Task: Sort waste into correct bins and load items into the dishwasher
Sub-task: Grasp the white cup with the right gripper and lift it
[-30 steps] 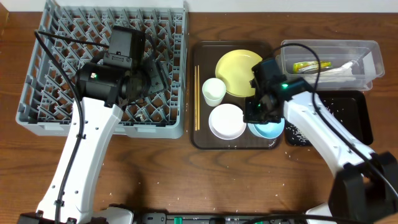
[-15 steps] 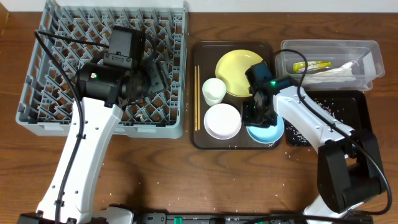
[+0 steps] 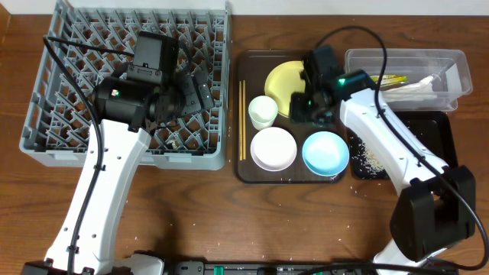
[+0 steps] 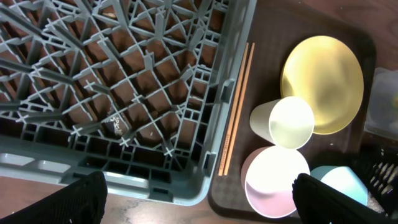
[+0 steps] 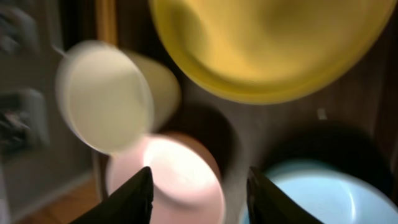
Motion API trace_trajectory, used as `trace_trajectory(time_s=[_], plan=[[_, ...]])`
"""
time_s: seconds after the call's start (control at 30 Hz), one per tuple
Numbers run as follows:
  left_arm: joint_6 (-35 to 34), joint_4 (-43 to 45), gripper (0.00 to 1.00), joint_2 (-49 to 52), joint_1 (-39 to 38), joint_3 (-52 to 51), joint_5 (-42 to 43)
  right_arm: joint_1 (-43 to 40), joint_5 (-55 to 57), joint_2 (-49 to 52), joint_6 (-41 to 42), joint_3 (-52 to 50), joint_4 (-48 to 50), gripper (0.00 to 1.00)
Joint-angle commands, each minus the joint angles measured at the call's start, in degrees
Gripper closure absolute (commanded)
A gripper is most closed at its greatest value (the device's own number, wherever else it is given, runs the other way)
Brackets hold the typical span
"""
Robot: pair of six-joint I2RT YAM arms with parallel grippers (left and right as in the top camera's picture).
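The right end effector (image 5: 199, 190) hangs partly open and empty over the plate (image 3: 284, 80) on the tray (image 3: 246, 166), so it looks like dish loading, and next it should go down and pinch the plate's edge.

The left gripper (image 4: 199, 190) was spread wide — nothing clasped. The right gripper (image 5: 199, 180) was partly open, pointed downward.
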Motion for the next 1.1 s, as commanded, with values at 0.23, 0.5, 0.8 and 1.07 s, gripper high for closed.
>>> trace_trajectory(time_s=[0.23,0.5,0.8,1.07], plan=[[5.49,0.52,0.03,-0.59,0.2,1.49,1.2,0.26,-2.8,1.6,-0.44,1.29,8.22,0.46],[5.44,0.61,0.03,0.48,0.17,1.4,1.22,2.19,-2.86,8.17,-0.57,1.29,11.67,0.5],[5.44,0.5,0.03,0.52,0.2,1.4,1.2,3.17,-2.36,12.02,-0.7,1.29,11.89,0.92],[5.31,0.46,0.03,0.52,0.2,1.4,1.57,0.66,-7.48,10.01,-0.48,2.56,11.56,0.99]])
